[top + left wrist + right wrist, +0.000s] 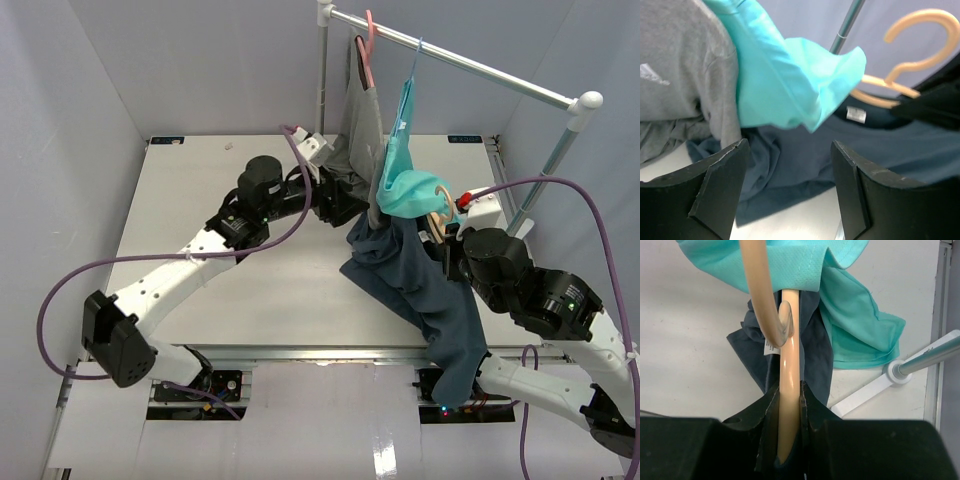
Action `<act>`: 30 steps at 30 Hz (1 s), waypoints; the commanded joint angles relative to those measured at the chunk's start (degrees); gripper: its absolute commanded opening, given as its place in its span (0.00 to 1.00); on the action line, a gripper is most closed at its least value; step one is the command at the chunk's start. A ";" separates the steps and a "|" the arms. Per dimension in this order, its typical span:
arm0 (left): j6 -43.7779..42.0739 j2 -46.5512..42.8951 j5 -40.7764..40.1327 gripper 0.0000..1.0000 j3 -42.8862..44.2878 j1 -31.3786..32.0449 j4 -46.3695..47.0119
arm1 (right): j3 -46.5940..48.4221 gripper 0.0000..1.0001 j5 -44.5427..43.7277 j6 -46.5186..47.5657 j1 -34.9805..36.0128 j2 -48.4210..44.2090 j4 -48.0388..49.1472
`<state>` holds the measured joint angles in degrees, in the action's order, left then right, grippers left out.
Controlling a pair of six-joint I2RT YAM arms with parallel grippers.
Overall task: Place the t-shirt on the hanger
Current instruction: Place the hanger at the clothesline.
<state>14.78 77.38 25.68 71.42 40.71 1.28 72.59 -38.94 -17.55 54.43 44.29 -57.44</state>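
Observation:
The dark slate-blue t-shirt drapes from the tan hanger down over the table's front edge. In the left wrist view the t-shirt shows its white neck label and the hanger's hook above it. My right gripper is shut on the hanger, with the t-shirt beneath it. My left gripper is open and empty, just left of the t-shirt's bunched edge; in the top view it sits by the grey garment.
A bright teal-green garment and a grey garment hang from a white rail on thin blue and pink hangers. The rail's base stands at the right. The white table spreads to the left.

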 commanded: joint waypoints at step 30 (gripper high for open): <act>-9.80 7.84 -42.07 0.14 5.92 12.36 8.44 | -3.44 0.08 -8.65 0.55 -0.03 -0.53 10.07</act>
<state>9.13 89.81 -10.37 75.90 52.75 9.86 66.55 -39.40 -15.92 54.43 43.76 -48.34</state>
